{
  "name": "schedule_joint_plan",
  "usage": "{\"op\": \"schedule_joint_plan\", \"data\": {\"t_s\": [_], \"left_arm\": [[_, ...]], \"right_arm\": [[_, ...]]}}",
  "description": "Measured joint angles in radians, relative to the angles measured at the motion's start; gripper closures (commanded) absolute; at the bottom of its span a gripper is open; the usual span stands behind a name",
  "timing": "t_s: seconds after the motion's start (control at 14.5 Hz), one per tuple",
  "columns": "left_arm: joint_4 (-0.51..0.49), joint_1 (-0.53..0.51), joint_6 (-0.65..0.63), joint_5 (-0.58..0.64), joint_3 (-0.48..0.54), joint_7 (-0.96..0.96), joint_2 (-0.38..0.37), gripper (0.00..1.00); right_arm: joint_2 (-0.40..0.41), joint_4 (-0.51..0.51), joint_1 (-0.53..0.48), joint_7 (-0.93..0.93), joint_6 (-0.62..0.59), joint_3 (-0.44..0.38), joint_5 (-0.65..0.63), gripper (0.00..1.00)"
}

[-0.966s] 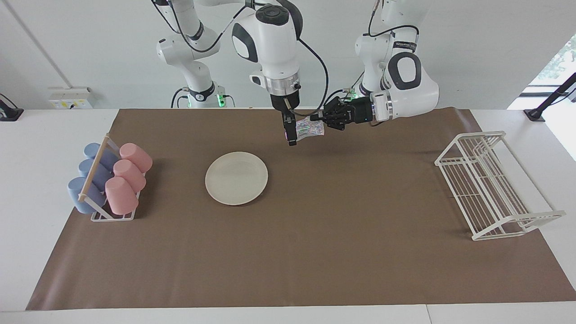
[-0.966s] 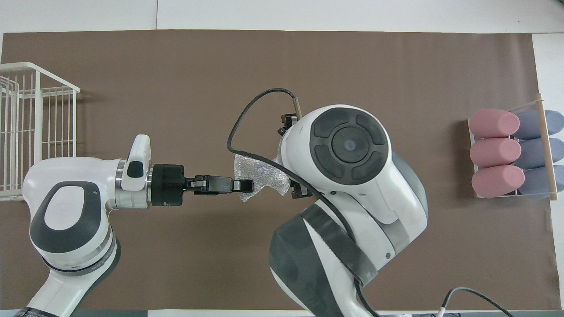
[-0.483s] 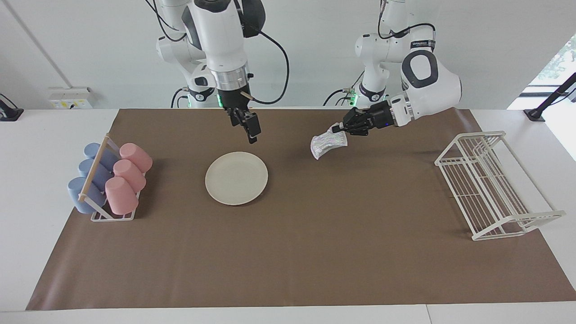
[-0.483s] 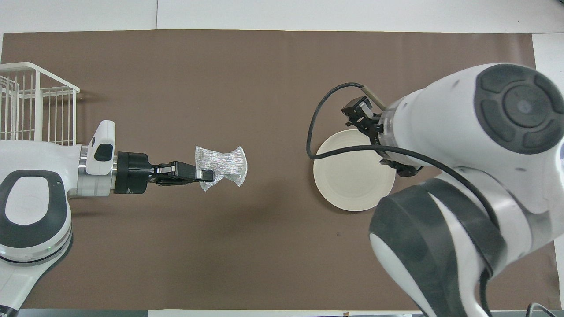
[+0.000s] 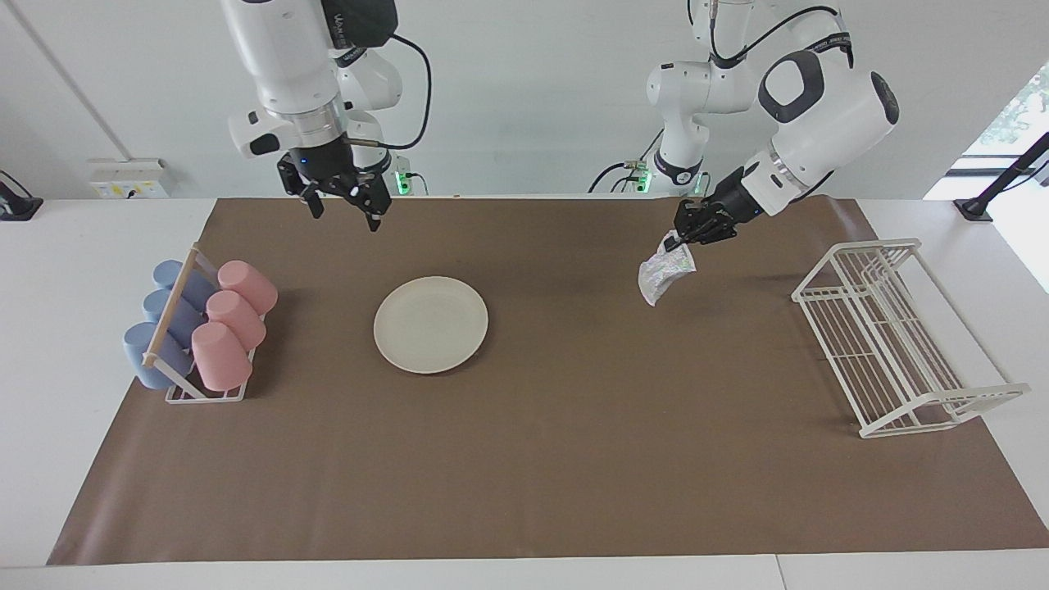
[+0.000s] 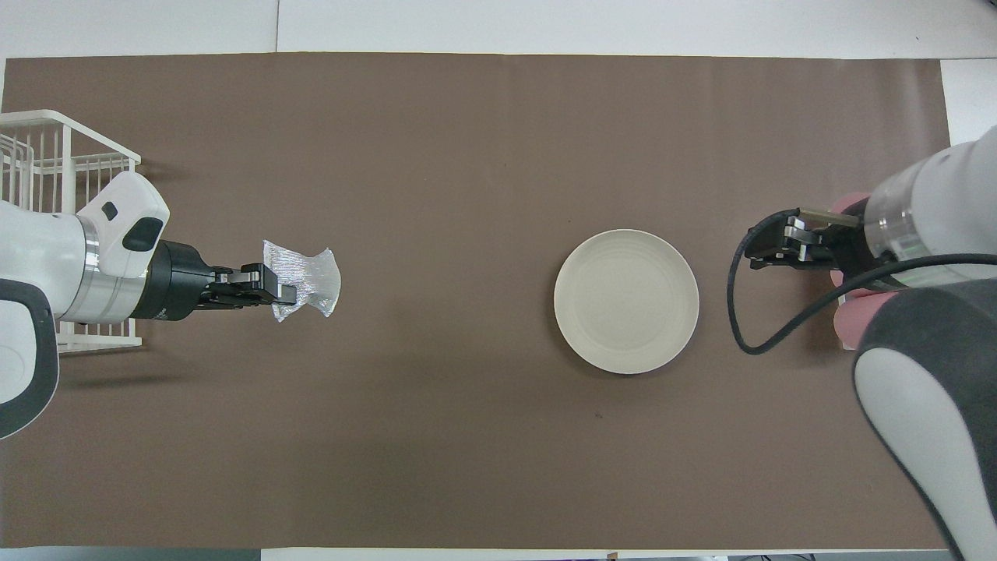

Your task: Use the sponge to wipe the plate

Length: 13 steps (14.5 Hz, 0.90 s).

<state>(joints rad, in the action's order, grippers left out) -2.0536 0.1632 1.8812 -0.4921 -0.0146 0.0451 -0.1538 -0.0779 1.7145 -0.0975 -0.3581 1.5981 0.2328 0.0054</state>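
Observation:
The cream-white plate (image 5: 430,324) lies flat and bare on the brown mat; it also shows in the overhead view (image 6: 627,300). My left gripper (image 5: 682,236) (image 6: 276,294) is shut on one edge of the silvery sponge (image 5: 658,276) (image 6: 305,276). It holds the sponge in the air over the mat, between the plate and the white dish rack, and the sponge hangs limp. My right gripper (image 5: 344,213) (image 6: 771,251) is open and empty. It is raised over the mat between the plate and the cup rack.
A rack of pink and blue cups (image 5: 197,328) stands at the right arm's end of the mat; my right arm covers most of it in the overhead view. A white wire dish rack (image 5: 893,336) (image 6: 47,156) stands at the left arm's end.
Both grippers were at the sponge over the mat's middle. The right gripper let go and swung up toward the cup rack. The left gripper carried the sponge toward the dish rack.

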Motion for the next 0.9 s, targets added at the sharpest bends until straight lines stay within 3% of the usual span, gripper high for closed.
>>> {"op": "schedule_joint_plan", "data": {"t_s": [0.21, 0.55, 0.62, 0.9], "left_arm": [[0.076, 0.000, -0.065, 0.251, 0.000, 0.072, 0.029, 1.00], [0.202, 0.000, -0.194, 0.638, -0.007, 0.097, 0.078, 1.00], [0.238, 0.000, -0.230, 0.703, -0.008, 0.098, 0.094, 1.00], [0.344, 0.013, -0.322, 1.004, -0.016, 0.108, 0.178, 1.00]], "right_arm": [[0.000, 0.001, -0.089, 0.191, -0.007, -0.003, 0.000, 0.00], [-0.001, 0.000, -0.090, 0.260, -0.007, -0.002, 0.000, 0.00], [-0.001, 0.000, -0.078, 0.272, -0.008, -0.022, 0.000, 0.00], [0.002, -0.006, 0.100, 0.342, -0.008, -0.248, 0.000, 0.00]]}}
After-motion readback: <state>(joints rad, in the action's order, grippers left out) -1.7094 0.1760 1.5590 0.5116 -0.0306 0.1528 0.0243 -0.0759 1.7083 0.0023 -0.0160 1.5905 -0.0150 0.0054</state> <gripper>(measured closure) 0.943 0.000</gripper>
